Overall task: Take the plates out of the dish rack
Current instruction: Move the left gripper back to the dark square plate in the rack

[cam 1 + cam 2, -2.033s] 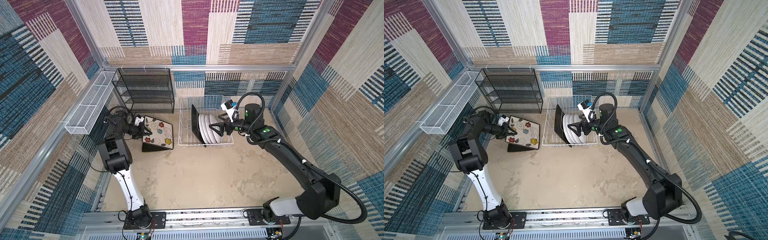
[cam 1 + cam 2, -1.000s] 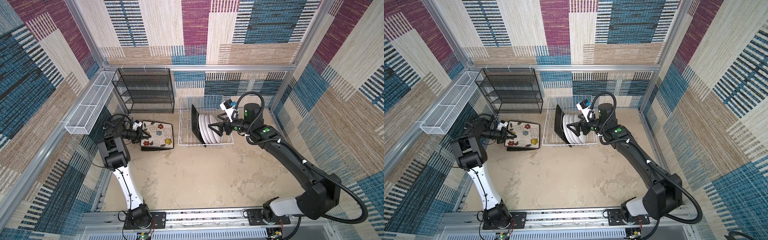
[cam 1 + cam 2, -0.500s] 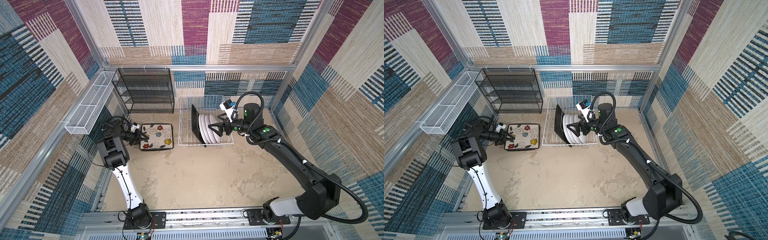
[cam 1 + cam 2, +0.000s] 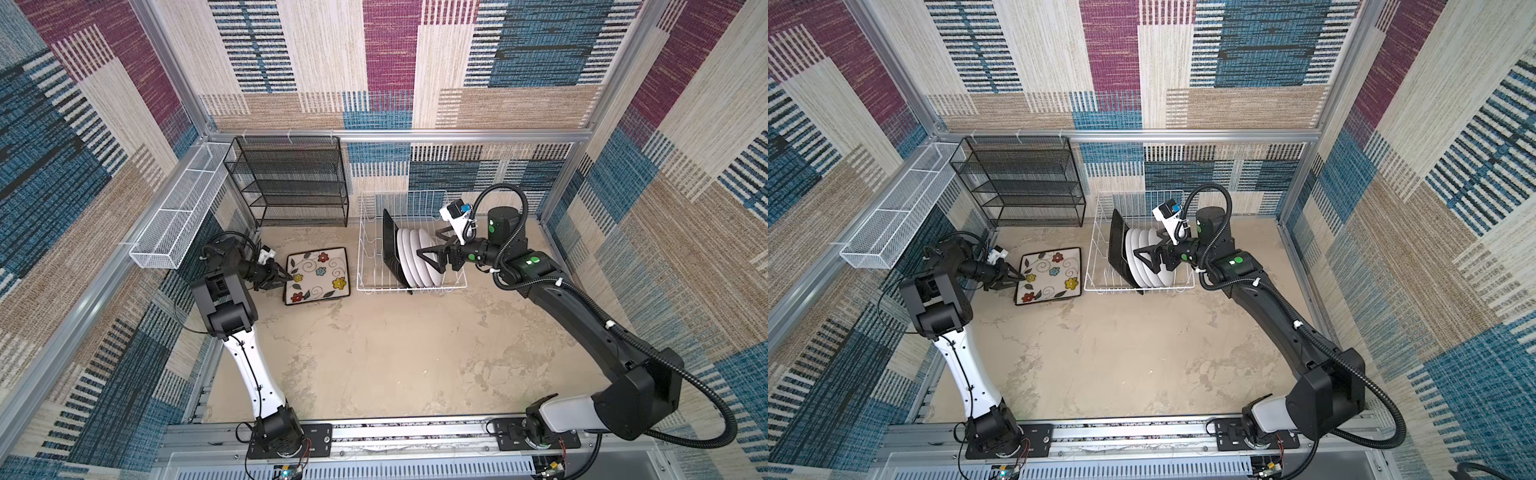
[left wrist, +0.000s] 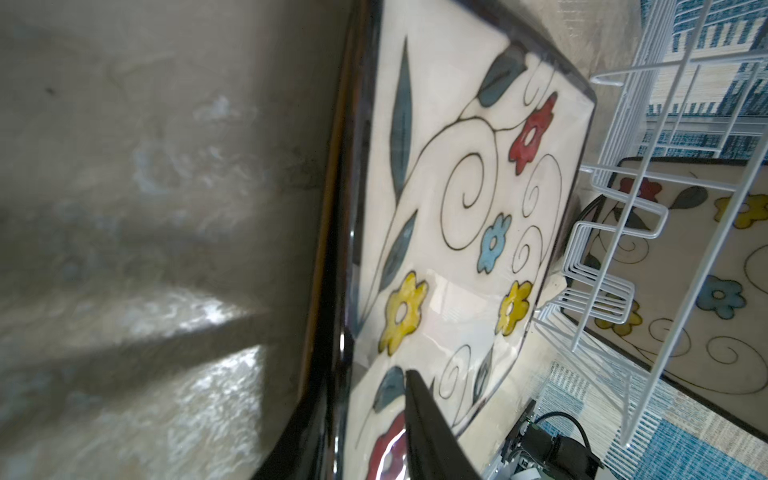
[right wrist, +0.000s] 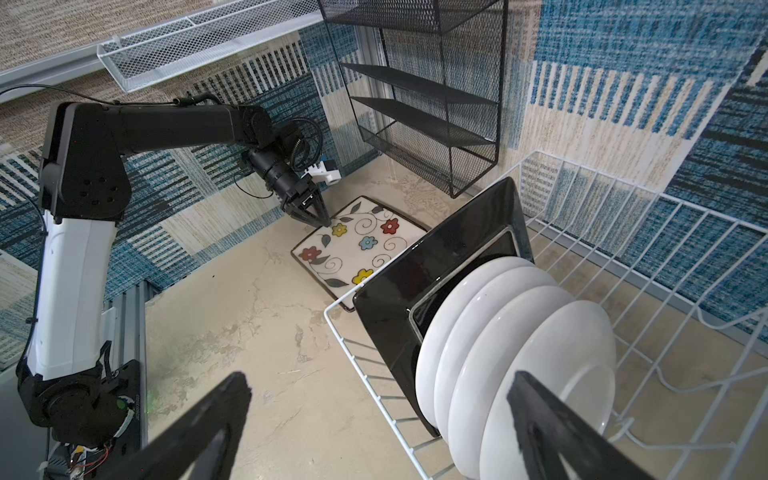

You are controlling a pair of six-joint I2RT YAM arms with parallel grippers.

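Observation:
A flowered square plate (image 4: pixel 318 276) (image 4: pixel 1052 270) (image 6: pixel 357 245) lies face up on a dark-rimmed plate, left of the dish rack (image 4: pixel 411 289) (image 4: pixel 1138 289) (image 6: pixel 374 365). My left gripper (image 4: pixel 286 277) (image 4: pixel 1019 277) (image 6: pixel 326 224) is at that plate's left rim. In the left wrist view one finger (image 5: pixel 419 415) lies over the plate's face (image 5: pixel 457 187); the other is just outside its left rim. In the rack stand one black-backed square plate (image 4: pixel 388 245) (image 6: pixel 440 282) and several round white plates (image 4: pixel 411 257) (image 6: pixel 519 353). My right gripper (image 4: pixel 432 245) (image 4: pixel 1148 245) (image 6: pixel 378 378) hangs wide open beside the round plates, holding nothing.
A black mesh shelf unit (image 4: pixel 291 183) stands against the back wall, left of the rack. A long white mesh basket (image 4: pixel 178 220) hangs on the left wall rail. Bare tabletop (image 4: pixel 395 353) spreads in front of the plates and rack.
The flowered plate, tilted in my left gripper two seconds ago, now lies flat on the plate beneath. The left gripper has come down to the table with it. The right arm has not moved.

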